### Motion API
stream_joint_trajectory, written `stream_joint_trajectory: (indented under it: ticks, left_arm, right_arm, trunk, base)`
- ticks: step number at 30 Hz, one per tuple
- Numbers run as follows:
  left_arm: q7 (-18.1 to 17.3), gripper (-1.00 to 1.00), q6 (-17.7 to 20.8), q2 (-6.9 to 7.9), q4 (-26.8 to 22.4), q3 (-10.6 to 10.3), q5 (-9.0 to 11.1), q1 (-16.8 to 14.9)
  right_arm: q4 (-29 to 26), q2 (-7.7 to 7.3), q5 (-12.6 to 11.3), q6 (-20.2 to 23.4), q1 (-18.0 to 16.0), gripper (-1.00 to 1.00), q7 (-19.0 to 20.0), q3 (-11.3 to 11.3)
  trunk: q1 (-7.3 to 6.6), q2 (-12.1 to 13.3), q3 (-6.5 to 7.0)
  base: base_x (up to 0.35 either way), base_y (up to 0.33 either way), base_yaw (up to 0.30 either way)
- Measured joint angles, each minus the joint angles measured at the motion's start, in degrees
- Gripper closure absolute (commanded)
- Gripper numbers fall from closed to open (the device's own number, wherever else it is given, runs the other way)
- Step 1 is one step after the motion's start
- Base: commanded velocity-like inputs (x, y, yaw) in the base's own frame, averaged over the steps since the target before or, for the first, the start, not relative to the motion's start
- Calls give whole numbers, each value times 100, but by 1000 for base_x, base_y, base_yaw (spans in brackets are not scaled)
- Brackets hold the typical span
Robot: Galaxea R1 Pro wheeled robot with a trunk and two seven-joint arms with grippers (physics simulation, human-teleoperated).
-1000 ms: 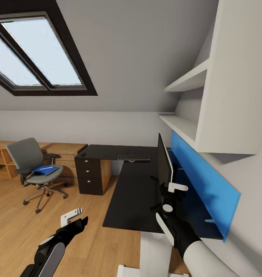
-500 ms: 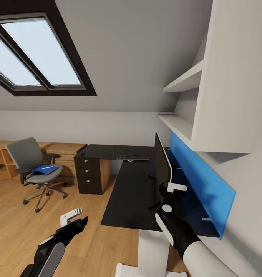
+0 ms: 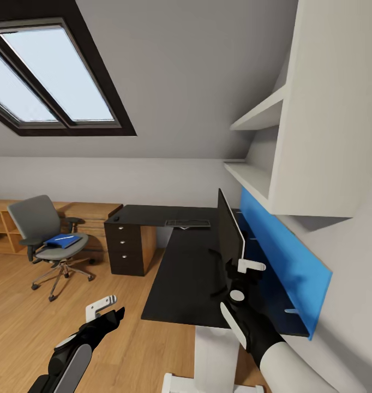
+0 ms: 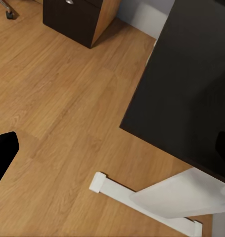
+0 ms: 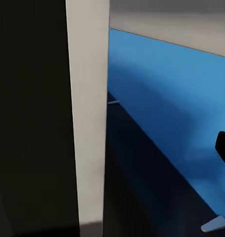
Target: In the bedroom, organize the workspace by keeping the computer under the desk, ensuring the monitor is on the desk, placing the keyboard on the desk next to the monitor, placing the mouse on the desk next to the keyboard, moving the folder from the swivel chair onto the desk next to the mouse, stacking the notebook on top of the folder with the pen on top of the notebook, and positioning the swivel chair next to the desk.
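The right gripper [image 3: 241,279] sits at the monitor [image 3: 229,236] edge on the desk [image 3: 180,273], wide open, not clamped on it; the left gripper [image 3: 101,307] looks open over the floor. The folder [image 3: 63,239] waits on the swivel chair [image 3: 44,234], far left.

Open wooden floor [image 3: 22,322] lay toward ten o'clock; the desk [image 3: 180,273] and monitor [image 3: 229,232] blocked twelve to two.

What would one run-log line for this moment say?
right gripper: at monitor on desk | left gripper: free | folder: on swivel chair
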Motion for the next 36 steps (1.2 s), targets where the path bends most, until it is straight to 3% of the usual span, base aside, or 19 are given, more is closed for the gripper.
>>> stream_joint_trajectory:
  ticks: [9,32,34,36]
  left_arm:
    - [0,-100,0,-1,0,0,0,0]
    - [6,-100,-8,4,66,39,0,0]
    - [4,-100,-13,2,119,120,-5,-1]
    - [6,-100,-19,10,172,182,-8,-1]
  right_arm:
    - [8,2,-2,1,0,-100,4,2]
    - [27,3,9,-9,10,-100,21,17]
    - [21,12,17,-50,18,-100,19,102]
    - [32,21,13,-255,32,-100,4,330]
  trunk:
    - [2,2,0]
    - [3,1,0]
    - [3,1,0]
    - [1,0,0]
  base:
    - [-117,-1,0]
    - [-328,0,0]
    - [-265,0,0]
    - [-107,0,0]
